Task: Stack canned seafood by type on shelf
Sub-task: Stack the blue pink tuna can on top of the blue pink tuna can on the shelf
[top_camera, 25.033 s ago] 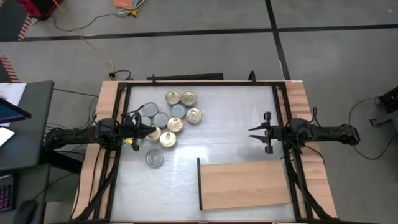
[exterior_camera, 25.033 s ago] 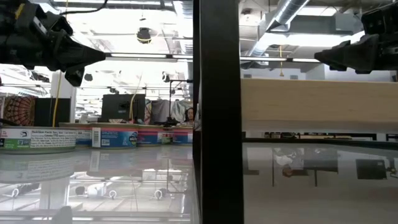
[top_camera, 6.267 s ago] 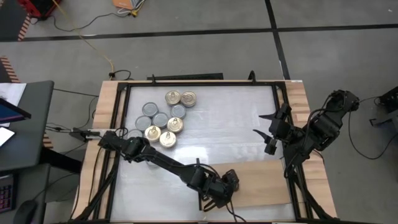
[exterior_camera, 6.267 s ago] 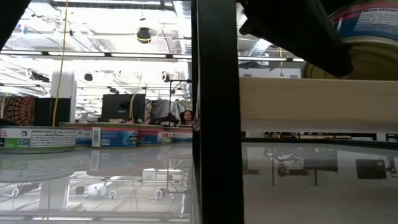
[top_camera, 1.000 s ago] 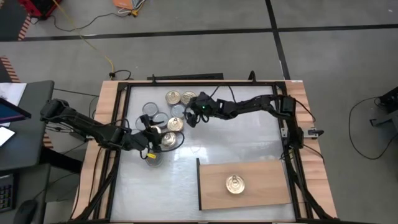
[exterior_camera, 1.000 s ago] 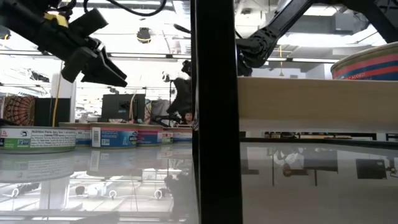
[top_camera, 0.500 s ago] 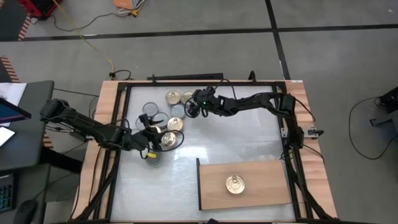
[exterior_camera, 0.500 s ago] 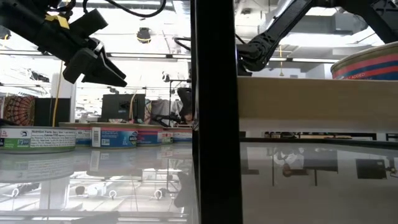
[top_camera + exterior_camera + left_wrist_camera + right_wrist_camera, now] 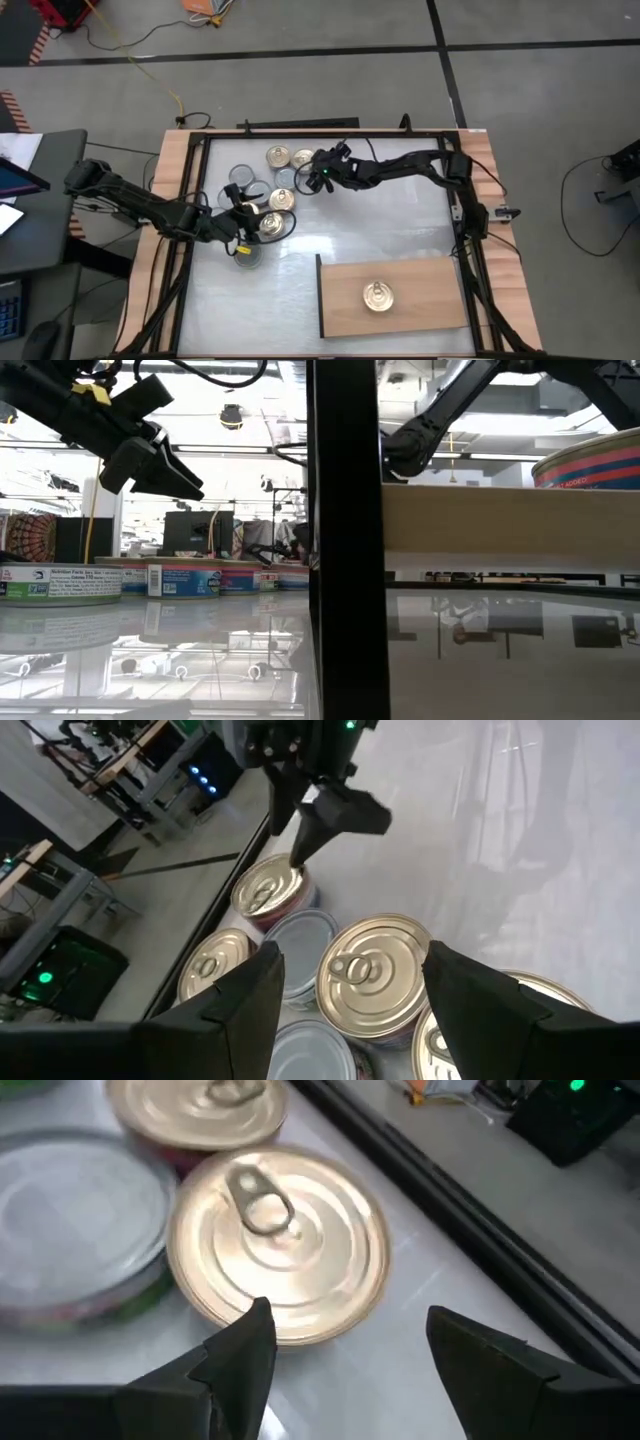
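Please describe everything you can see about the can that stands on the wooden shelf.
The can on the shelf is a small, flat, round metal tin with a shiny gold lid and a pull-tab. It stands upright, alone, near the middle of the light-brown wooden shelf, which lies at the table's near right. In the low view its side shows a blue and red label band with white lettering. Neither gripper touches it; both work far away at the group of cans.

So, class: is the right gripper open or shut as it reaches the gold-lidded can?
Open. In the right wrist view the right gripper has its two fingers spread apart, hanging over the gold-lidded can without holding it.
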Robot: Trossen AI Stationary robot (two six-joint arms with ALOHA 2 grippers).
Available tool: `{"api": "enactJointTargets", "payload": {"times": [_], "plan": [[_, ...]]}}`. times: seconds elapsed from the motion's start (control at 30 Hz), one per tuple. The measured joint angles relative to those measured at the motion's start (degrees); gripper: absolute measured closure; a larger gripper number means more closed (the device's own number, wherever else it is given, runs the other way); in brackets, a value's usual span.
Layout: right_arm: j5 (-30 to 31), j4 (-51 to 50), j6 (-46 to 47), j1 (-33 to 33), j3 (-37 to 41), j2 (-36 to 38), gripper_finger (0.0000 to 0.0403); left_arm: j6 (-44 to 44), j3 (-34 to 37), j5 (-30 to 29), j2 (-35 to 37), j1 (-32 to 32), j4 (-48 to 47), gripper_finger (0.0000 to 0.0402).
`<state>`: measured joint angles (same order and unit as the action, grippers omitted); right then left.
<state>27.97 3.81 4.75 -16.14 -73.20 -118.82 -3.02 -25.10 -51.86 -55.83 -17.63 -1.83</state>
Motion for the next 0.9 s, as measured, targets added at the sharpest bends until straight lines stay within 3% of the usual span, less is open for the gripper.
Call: {"api": "enactJointTargets", "payload": {"times": [0.5, 0.9], "plan": [[-0.42, -23.26, 4.70, 2.35, 0.23, 2.97, 0.0117, 0.70, 0.00, 0.61, 0.00, 0.00, -0.12, 0.0173], [-0.46, -32.21, 4.28, 4.56, 0.27, 16.16, 0.0117, 1.29, 0.00, 2.06, 0.02, 0.00, -0.21, 0.0173]]}}
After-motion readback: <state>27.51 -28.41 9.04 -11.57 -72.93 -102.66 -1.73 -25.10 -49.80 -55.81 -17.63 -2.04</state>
